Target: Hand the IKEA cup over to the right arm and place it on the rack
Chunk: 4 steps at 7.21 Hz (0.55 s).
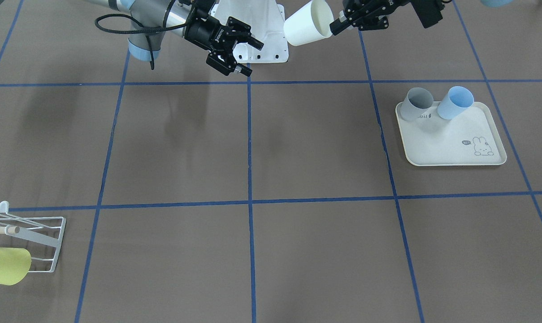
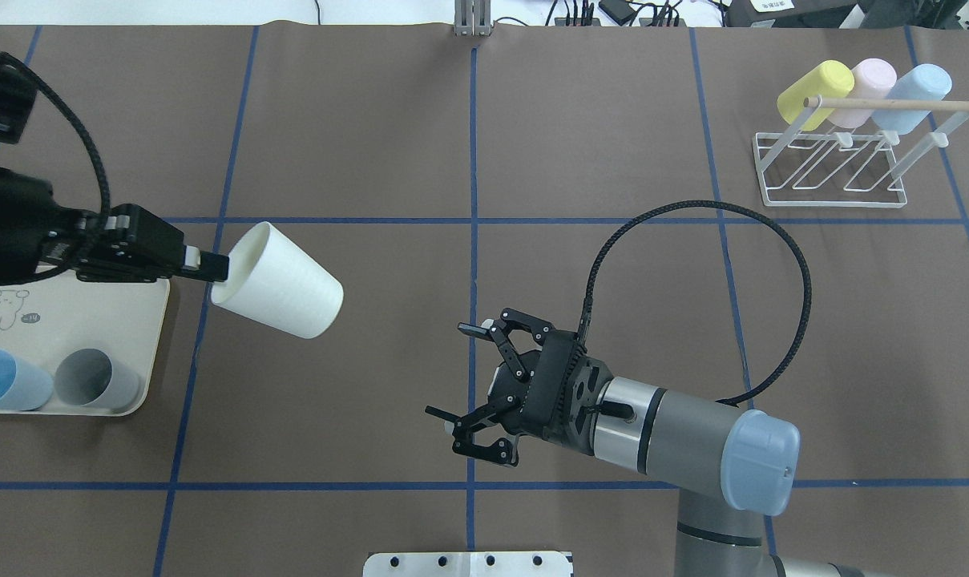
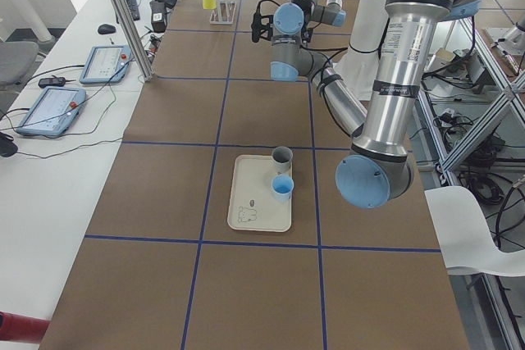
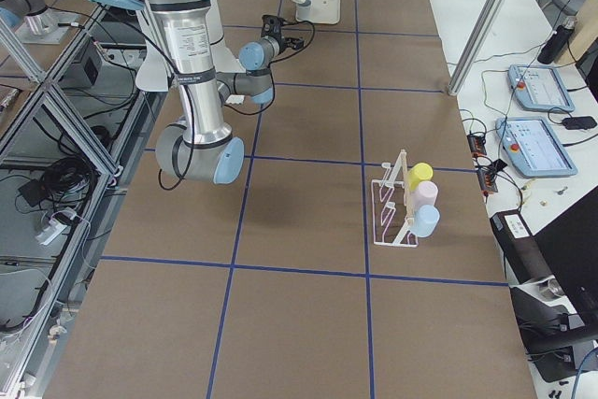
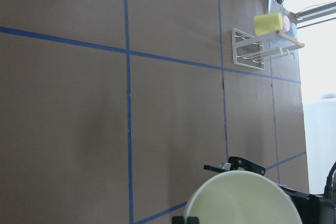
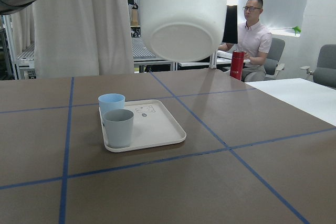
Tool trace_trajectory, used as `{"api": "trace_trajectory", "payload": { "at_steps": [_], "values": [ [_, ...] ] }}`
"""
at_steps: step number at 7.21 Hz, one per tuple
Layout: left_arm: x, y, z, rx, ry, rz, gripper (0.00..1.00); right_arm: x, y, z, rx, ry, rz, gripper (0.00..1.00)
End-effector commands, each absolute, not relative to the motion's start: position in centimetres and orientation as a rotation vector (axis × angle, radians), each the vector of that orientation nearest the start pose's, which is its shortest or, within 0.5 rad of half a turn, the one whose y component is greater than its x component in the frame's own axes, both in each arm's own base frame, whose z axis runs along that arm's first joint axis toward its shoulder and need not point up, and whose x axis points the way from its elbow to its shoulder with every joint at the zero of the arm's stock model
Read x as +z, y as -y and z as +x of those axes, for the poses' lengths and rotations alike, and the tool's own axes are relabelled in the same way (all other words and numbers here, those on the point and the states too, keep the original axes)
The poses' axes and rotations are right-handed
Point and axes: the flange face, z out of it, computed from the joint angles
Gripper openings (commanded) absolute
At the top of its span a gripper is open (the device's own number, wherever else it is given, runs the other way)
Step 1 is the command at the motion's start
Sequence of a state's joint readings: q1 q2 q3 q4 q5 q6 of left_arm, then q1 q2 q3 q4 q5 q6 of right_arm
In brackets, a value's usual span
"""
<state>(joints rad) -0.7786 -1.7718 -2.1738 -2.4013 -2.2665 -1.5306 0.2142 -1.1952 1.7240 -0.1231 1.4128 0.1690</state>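
Observation:
The white IKEA cup [image 2: 280, 280] hangs on its side in the air, mouth toward my left gripper [image 2: 211, 267], which is shut on its rim. In the front view the cup [image 1: 307, 23] is near the top, held by the left gripper [image 1: 336, 28]. My right gripper [image 2: 450, 370] is open and empty, pointing at the cup's base with a clear gap between them. The right wrist view shows the cup's underside [image 6: 184, 19] ahead. The white wire rack [image 2: 833, 172] stands at the far right, holding yellow, pink and blue cups.
A cream rabbit-print tray [image 2: 91, 320] lies under the left arm with a blue cup [image 2: 7, 381] and a grey cup [image 2: 95, 377] on it. A seated person [image 6: 252, 35] shows behind the table in the right wrist view.

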Motion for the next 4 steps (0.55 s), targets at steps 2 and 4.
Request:
{"api": "trace_trajectory", "payload": {
  "at_steps": [2, 4],
  "values": [
    [18.4, 33.8, 30.4, 0.001, -1.63, 0.129, 0.0, 22.4, 26.0, -50.3, -0.597, 1.345, 1.556, 0.98],
    [18.0, 34.3, 32.9, -0.015, -1.628, 0.137, 0.0, 22.3, 26.1, -50.3, -0.593, 1.345, 1.558, 0.98]
  ]
}}
